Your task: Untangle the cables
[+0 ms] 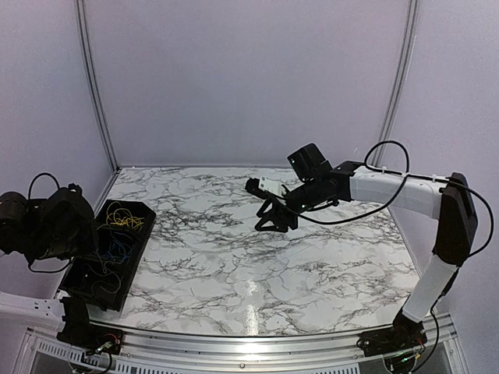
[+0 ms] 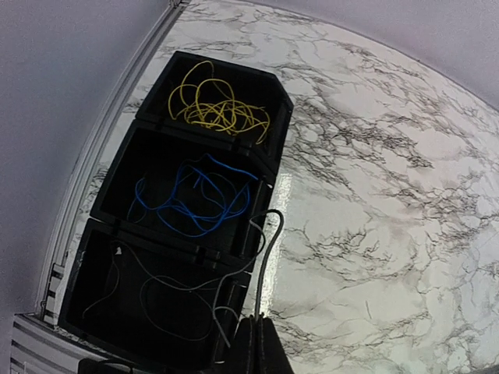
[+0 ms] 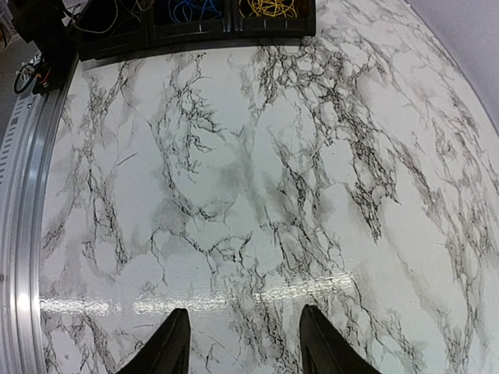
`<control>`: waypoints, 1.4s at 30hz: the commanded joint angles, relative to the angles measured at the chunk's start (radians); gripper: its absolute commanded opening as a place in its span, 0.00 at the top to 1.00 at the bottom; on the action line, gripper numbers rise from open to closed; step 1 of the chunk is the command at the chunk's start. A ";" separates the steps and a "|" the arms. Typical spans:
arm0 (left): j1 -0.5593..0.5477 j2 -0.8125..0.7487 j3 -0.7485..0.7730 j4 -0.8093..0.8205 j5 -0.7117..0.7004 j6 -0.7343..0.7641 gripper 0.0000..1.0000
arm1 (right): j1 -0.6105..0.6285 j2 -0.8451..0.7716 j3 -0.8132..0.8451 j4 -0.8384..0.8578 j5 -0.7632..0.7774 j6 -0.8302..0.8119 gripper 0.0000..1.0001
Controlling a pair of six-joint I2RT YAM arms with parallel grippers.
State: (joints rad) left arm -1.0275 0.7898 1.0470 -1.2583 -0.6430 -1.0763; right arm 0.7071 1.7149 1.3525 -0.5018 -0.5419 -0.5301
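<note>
By tray, left tool clamped on grey cable; right tool part open, empty.

You have the white grey-veined marble counter open across its middle and right; a hand passes freely there. Along the left edge, the black three-compartment plastic tray raises walls and dividers. A thin grey cable rises from inside it up into the pinched left hand.

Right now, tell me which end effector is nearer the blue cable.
Left. The left end effector, shut on a grey cable, hangs by the tray, one compartment from the blue cable; the right end effector hovers open over marble mid-table, far off.
</note>
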 commanded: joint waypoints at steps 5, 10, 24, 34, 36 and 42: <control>0.004 -0.044 -0.004 -0.183 -0.071 -0.145 1.00 | -0.004 0.020 -0.003 -0.005 -0.024 -0.017 0.52; 0.014 -0.088 -0.071 -0.184 -0.074 -0.224 1.00 | -0.003 0.027 -0.002 -0.011 -0.030 -0.020 0.52; 0.032 -0.187 -0.253 -0.178 -0.110 -0.534 1.00 | -0.003 0.043 0.003 -0.033 -0.066 -0.021 0.52; 0.032 -0.199 -0.419 -0.028 -0.134 -0.702 1.00 | -0.004 0.044 0.005 -0.045 -0.081 -0.023 0.52; 0.033 -0.215 -0.445 -0.028 -0.148 -0.767 1.00 | -0.005 0.047 0.005 -0.047 -0.082 -0.022 0.52; 0.033 -0.206 -0.504 -0.026 -0.187 -0.864 1.00 | -0.004 0.058 0.008 -0.054 -0.090 -0.024 0.52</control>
State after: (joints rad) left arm -1.0004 0.5739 0.5739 -1.2884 -0.7788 -1.8378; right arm 0.7071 1.7542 1.3491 -0.5369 -0.6090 -0.5503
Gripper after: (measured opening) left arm 0.019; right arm 0.480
